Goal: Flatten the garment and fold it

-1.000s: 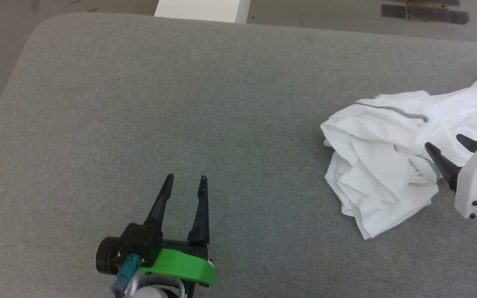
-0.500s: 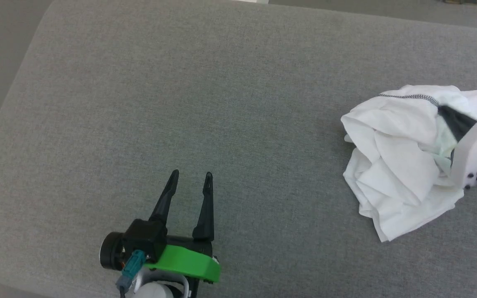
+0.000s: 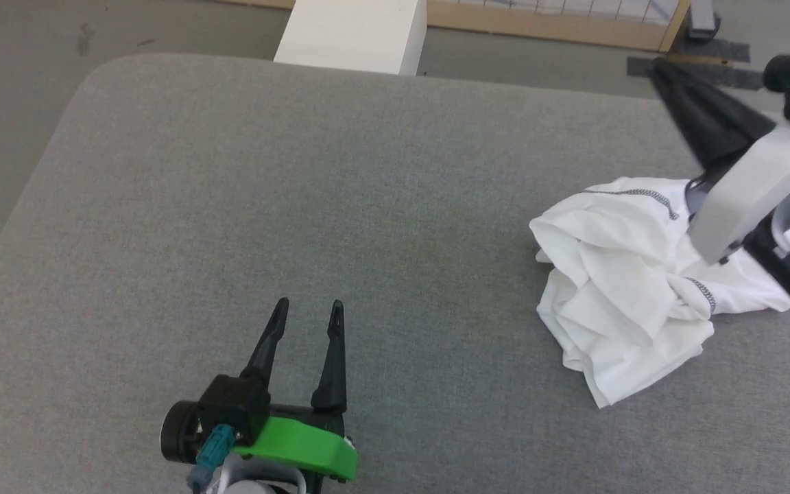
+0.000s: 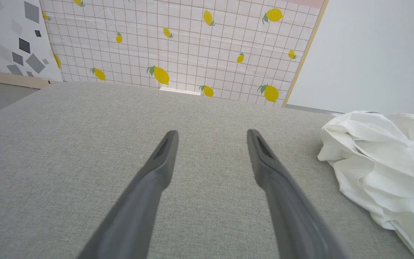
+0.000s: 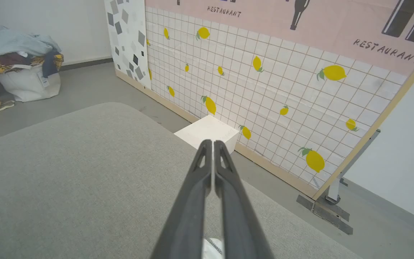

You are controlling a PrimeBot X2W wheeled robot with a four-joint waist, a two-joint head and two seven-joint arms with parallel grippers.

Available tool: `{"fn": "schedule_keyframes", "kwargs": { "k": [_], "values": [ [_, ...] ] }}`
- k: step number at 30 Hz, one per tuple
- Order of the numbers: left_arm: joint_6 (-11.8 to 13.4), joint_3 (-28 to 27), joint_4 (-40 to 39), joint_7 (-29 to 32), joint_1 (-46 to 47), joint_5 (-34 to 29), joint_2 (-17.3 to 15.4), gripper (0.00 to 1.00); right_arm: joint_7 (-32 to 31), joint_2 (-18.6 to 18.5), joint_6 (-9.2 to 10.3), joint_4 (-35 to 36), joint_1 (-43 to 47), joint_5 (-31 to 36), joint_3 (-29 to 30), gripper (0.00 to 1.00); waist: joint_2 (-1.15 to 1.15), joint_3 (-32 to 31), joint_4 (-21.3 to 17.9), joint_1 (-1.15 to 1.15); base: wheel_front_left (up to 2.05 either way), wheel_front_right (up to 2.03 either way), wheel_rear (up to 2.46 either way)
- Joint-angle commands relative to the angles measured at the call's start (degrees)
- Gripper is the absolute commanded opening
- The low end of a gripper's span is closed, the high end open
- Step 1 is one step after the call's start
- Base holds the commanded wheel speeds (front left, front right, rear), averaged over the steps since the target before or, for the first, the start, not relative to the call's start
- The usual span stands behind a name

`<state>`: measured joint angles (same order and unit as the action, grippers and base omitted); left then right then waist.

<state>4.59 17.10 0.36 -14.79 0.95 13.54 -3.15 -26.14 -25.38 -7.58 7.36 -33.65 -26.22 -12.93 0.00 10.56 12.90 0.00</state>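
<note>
The garment [image 3: 621, 288], a white shirt with grey seam stitching, lies crumpled on the right side of the grey padded table [image 3: 299, 171]. It also shows at the right of the left wrist view [image 4: 379, 162]. My right gripper [image 3: 661, 67] is raised above and behind the heap, its fingers pressed together and pointing up-left. In the right wrist view the right gripper [image 5: 212, 142] is shut with no cloth between its tips. My left gripper [image 3: 306, 310] rests low at the front left, open and empty, well apart from the garment [image 4: 212, 135].
A white box [image 3: 354, 31] stands on the floor past the table's far edge. Behind it is a lemon-print tiled panel [image 5: 282, 90]. A white bag heaped with clothes [image 5: 23, 72] sits on the floor far left. The table's rounded corner [image 3: 93, 75] is at the left.
My right gripper shut at the garment, then rose up and away without it. The heap stays on the table, slightly reshaped. The head camera has shifted. The left gripper kept still.
</note>
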Motion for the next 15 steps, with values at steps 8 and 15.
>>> {"fn": "schedule_keyframes", "kwargs": {
  "k": [8, 15],
  "values": [
    [-0.8, -0.9, -0.5, -0.2, -1.4, 0.0, 0.3, 1.00, -3.2, 0.2, 0.09, -0.2, 8.2, 1.0, 2.7, 1.00, 0.00, 0.2, 0.5, 0.00, 0.00, 0.00, 0.00],
    [-0.4, 1.1, -0.8, -0.2, -0.1, 0.8, 0.3, 1.00, -4.9, -5.6, 0.09, -6.0, 12.2, 3.3, 1.6, 1.00, 0.00, 3.4, 2.4, 0.00, 0.00, 0.00, 0.00]
  ]
}}
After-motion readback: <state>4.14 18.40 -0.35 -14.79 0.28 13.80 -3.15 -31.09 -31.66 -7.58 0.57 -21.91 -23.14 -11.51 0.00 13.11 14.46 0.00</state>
